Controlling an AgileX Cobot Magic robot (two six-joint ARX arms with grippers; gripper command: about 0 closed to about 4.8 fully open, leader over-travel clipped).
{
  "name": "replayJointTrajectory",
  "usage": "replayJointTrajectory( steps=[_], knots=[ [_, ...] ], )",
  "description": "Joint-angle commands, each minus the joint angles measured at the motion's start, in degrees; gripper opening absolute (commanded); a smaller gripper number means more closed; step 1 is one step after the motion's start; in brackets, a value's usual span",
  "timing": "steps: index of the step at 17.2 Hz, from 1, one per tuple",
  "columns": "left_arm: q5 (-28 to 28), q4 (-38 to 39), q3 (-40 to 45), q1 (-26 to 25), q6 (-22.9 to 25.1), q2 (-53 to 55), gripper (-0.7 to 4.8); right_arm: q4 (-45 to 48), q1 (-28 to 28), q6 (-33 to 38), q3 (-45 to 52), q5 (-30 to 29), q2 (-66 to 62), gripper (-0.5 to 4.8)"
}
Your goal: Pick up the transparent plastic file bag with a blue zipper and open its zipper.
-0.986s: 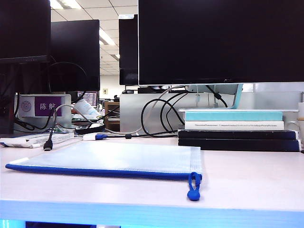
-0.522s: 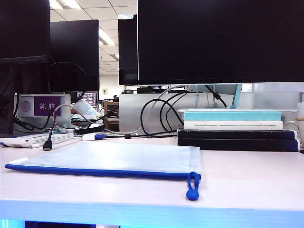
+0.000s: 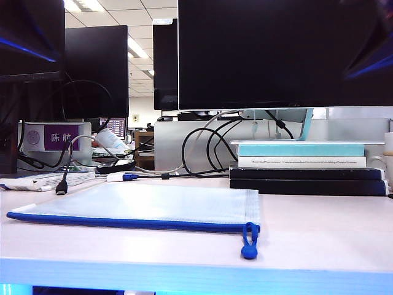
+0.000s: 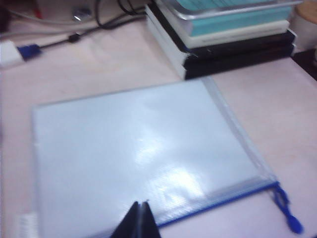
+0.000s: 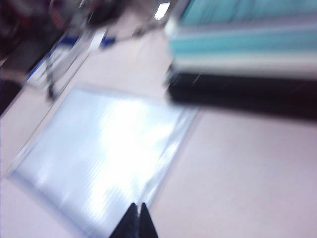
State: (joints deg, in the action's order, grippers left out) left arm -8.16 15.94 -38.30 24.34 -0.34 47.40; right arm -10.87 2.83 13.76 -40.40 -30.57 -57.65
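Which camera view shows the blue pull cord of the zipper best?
The exterior view: the pull cord hangs sharp and whole at the table edge. The left wrist view shows it small and soft near a corner. The blurred right wrist view does not show it.

Office desk (image 3: pixel 319 227), dark monitors (image 3: pixel 282 52), ceiling strip lights (image 3: pixel 136 47).

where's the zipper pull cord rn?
Exterior view: the blue pull cord hangs at the right end of the blue zipper, at the file bag's front-right corner near the table's front edge, in front of the stacked books.
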Motion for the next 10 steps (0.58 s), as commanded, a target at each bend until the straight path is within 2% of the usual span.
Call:
replayJointTrajectory(
  steps=[1, 2, 4, 5, 6, 8, 9, 10],
  knots=[
    [8.61, -1.90, -0.15, 9.03, -5.77, 2.67, -0.05, -0.94, 0.13, 0.44, -2.71, -8.00, -8.44, -0.01],
    [11.02, -2.99, -0.17, 13.42, -9.46, 4.76, -0.05, -0.94, 0.13, 1.27, -3.85, -10.10, -14.12, 0.27],
    [12.39, -4.07, -0.17, 15.58, -9.66, 6.12, -0.05, -0.92, 0.17, 1.53, -5.31, -12.09, -18.32, 1.39],
    [12.46, -5.01, -0.15, 16.15, -9.81, 6.75, -0.05, -0.96, 0.20, 2.10, -6.21, -13.53, -20.26, 1.60],
    [12.17, -6.95, -0.17, 16.72, -11.23, 7.93, -0.05, -0.90, 0.22, 3.37, -7.69, -15.89, -23.47, 1.58],
    [4.35, -11.02, -0.17, 16.83, -12.63, 11.87, 2.48, -0.87, 2.10, 4.46, -12.20, -17.09, -32.11, 1.58],
    [3.93, -11.43, -0.17, 17.00, -15.12, 14.27, 2.69, -0.72, 4.83, 4.26, -14.47, -13.99, -35.89, 1.58],
    [4.46, -11.61, -0.17, 17.00, -15.12, 14.88, 2.69, -0.68, 5.60, 4.22, -15.02, -12.85, -37.00, 1.58]
  ],
)
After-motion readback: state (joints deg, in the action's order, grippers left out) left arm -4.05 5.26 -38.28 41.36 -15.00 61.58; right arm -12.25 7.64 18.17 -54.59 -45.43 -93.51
